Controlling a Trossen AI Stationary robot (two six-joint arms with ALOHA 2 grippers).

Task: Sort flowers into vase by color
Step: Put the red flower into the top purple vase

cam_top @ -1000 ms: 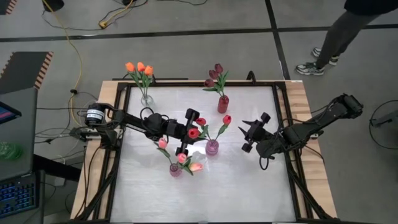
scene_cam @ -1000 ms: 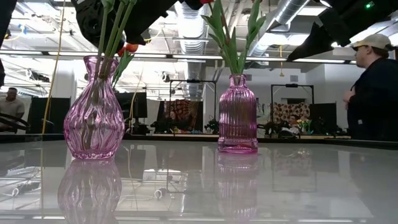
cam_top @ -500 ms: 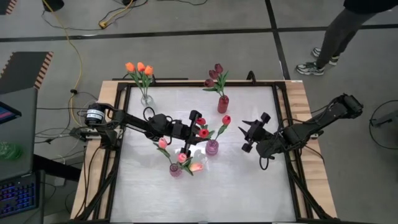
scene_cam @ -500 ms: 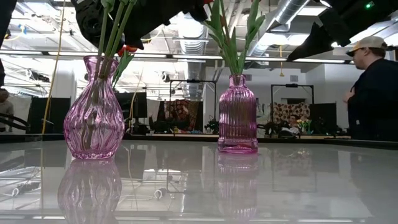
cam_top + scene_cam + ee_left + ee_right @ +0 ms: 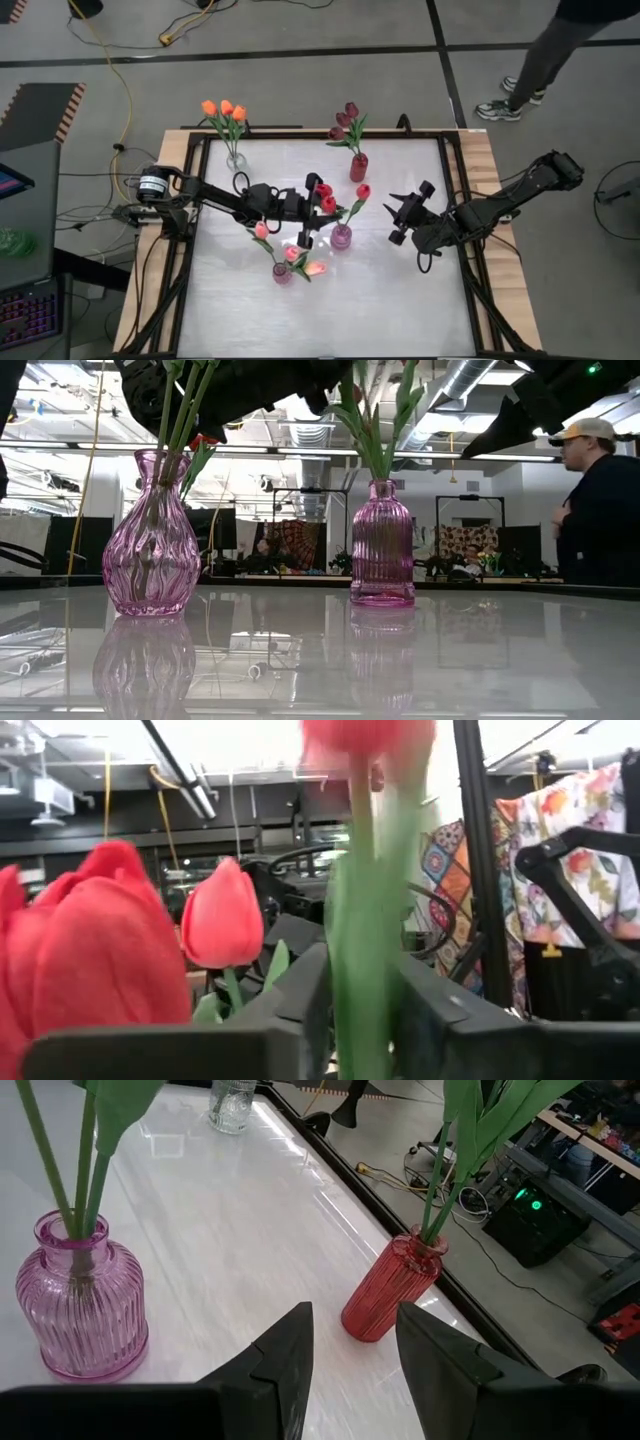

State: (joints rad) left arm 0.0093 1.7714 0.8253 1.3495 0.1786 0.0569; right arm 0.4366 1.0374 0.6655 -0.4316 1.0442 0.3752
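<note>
Two red tulips (image 5: 325,198) and a third (image 5: 363,191) stand with their stems in the ribbed pink vase (image 5: 341,237) at the table's middle. My left gripper (image 5: 311,218) is beside that vase, on its left, tilted upward and open. One red tulip's stem (image 5: 362,950) runs up between its fingers. Pink tulips (image 5: 292,256) stand in a round pink vase (image 5: 283,272), orange ones (image 5: 224,108) in a clear vase (image 5: 236,160), and maroon ones (image 5: 346,120) in a red vase (image 5: 358,167). My right gripper (image 5: 400,215) hovers open to the right, holding nothing. My left gripper has one finger (image 5: 300,1005) on each side of the red tulip's stem (image 5: 360,990), below its head. The stem stands upright and shows blurred between them. Whether the fingers touch it, I cannot tell.
A black frame (image 5: 455,200) borders the white table top. In the low view the round vase (image 5: 152,540) and the ribbed vase (image 5: 382,540) stand apart with bare table in front. A person (image 5: 600,510) stands beyond the table's right side.
My left gripper has tipped and turned a little toward the ribbed pink vase. The red tulip's head has swung from beside the gripper toward the right, next to the other red head over that vase.
</note>
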